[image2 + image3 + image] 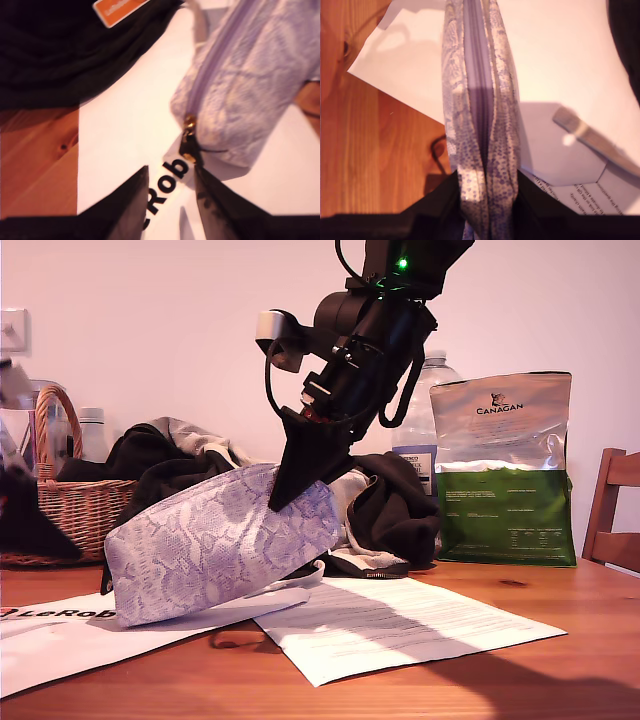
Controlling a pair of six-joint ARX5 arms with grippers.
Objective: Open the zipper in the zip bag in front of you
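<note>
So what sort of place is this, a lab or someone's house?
Probably a home, at a wooden dining table: a wicker basket, a Canagan foil bag and a heap of dark clothes surround the robot.

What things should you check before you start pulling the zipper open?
1. Bag held: ok. My second gripper pinches one end of the zip bag.
2. Pull tab in reach: ok. The pull tab hangs just ahead of my first gripper.
3. Tab gripped: not ok. My first gripper's jaws stand apart, and the tab lies against one of them.
4. Zipper shut: ok, closed along the stretch I can see.
5. Bag's other end steady: cannot tell; it rests on the paper.
</note>
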